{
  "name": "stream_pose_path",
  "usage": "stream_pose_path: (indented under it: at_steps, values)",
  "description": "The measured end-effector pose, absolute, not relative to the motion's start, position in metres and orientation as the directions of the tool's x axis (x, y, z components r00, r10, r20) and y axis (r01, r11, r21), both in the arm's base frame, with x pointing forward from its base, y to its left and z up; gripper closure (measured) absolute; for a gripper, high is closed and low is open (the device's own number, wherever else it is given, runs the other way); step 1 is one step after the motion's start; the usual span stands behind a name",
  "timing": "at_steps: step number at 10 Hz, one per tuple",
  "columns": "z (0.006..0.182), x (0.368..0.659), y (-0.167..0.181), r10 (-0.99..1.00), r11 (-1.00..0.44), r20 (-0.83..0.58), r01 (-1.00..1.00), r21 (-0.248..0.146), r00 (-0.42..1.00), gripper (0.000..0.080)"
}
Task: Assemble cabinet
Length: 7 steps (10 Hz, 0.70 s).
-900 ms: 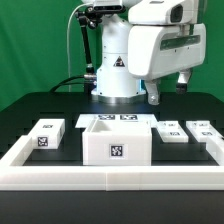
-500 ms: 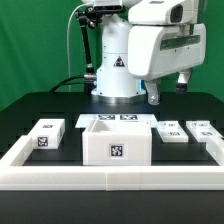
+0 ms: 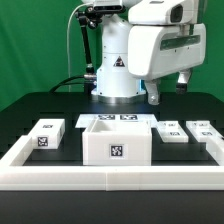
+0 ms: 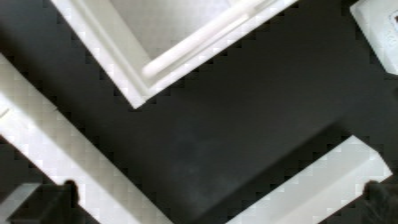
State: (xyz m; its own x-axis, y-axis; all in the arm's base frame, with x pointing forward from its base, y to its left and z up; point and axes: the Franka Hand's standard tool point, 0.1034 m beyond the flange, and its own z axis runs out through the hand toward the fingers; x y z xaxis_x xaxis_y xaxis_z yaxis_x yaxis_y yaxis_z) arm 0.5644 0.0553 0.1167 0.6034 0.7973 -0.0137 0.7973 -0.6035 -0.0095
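The white cabinet shell (image 3: 115, 141) stands open-topped at the front middle of the black table, with a tag on its front face. One white tagged drawer block (image 3: 45, 133) lies at its left. Two more (image 3: 168, 132) (image 3: 203, 130) lie at its right. My gripper (image 3: 168, 90) hangs high above the table, to the right of the shell. It is open and empty. In the wrist view the gripper (image 4: 210, 210) shows only its dark fingertips (image 4: 36, 205) at the edges, wide apart over black table. A white rimmed corner (image 4: 169, 40) shows beyond; I cannot tell which part it is.
The marker board (image 3: 115, 118) lies flat behind the shell. A low white border rail (image 3: 110, 178) runs along the front and up both sides. The robot base (image 3: 115, 75) stands at the back middle. White bands (image 4: 45, 130) cross the wrist view.
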Motion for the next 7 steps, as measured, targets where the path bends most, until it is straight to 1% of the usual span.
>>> stream_pose_path:
  at_steps: [1, 2, 4, 5, 7]
  values:
    - [0.111, 0.556, 0.056, 0.827, -0.562, -0.002, 0.827, 0.000, 0.562, 0.0003]
    - [0.106, 0.545, 0.055, 0.875, -0.484, 0.003, 0.875, 0.006, 0.484, 0.0003]
    - [0.095, 0.533, 0.052, 0.930, -0.368, -0.001, 0.930, 0.009, 0.368, 0.0003]
    - [0.090, 0.528, 0.050, 0.934, -0.358, -0.006, 0.934, 0.003, 0.358, 0.0003]
    - [0.091, 0.529, 0.050, 0.933, -0.359, -0.005, 0.933, 0.004, 0.359, 0.0003]
